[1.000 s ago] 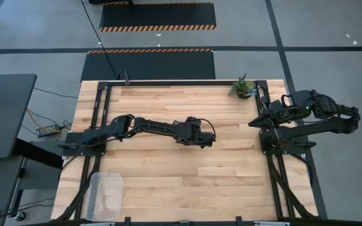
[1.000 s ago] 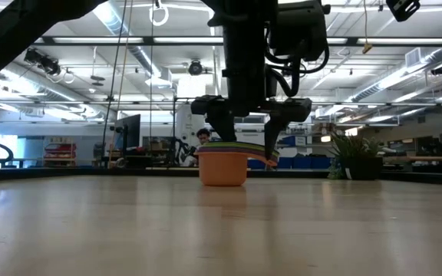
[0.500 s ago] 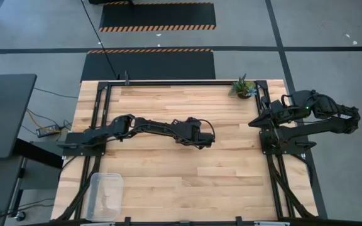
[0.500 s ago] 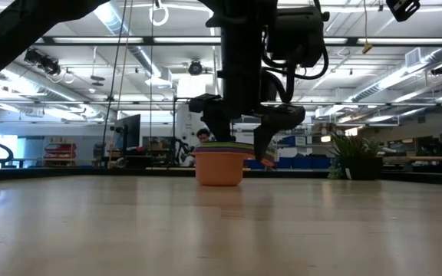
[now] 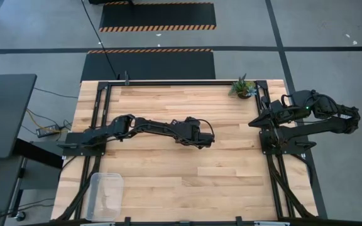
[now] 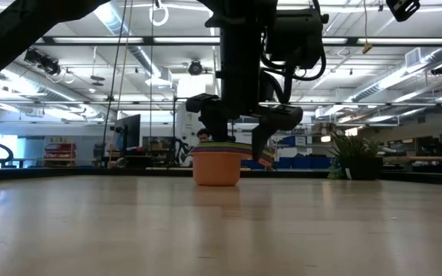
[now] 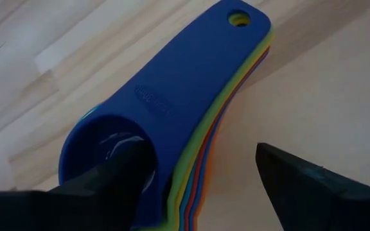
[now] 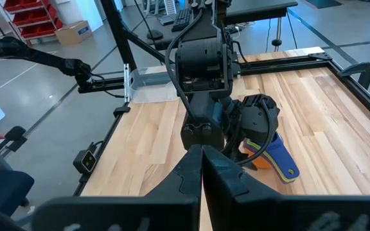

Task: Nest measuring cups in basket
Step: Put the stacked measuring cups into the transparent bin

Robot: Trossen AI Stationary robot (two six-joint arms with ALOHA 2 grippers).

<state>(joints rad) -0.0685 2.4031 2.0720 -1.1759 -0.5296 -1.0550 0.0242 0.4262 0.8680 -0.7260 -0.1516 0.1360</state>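
The measuring cups stand nested in one stack [image 6: 216,167] on the middle of the table, orange outermost and a blue cup [image 7: 191,83] on top. Their flat handles [image 8: 281,160] are fanned together. My left gripper [image 6: 235,149] hangs over the stack, tilted down and open, with its fingers on either side of the top cup's wall. The basket [image 5: 104,196], a clear bin, sits at the table's near left corner. My right gripper [image 8: 202,167] waits shut above the table's right edge [image 5: 253,123]. My left gripper reaches one finger [image 7: 111,176] into the top blue cup's bowl [image 7: 98,138], slanting down from above. The other finger [image 7: 300,183] stands outside, beside the handles and clear of them. The stack stands upright with its base on the table.
A small potted plant [image 5: 243,87] stands at the far right corner. Dark frame rails [image 5: 181,82] run along the table's far, left and right sides. Bare wood lies between the stack and the basket.
My left gripper has rolled a little at the wrist and shifted slightly toward the table's left edge. The nested stack has slid a short way left with it, still upright on the table.
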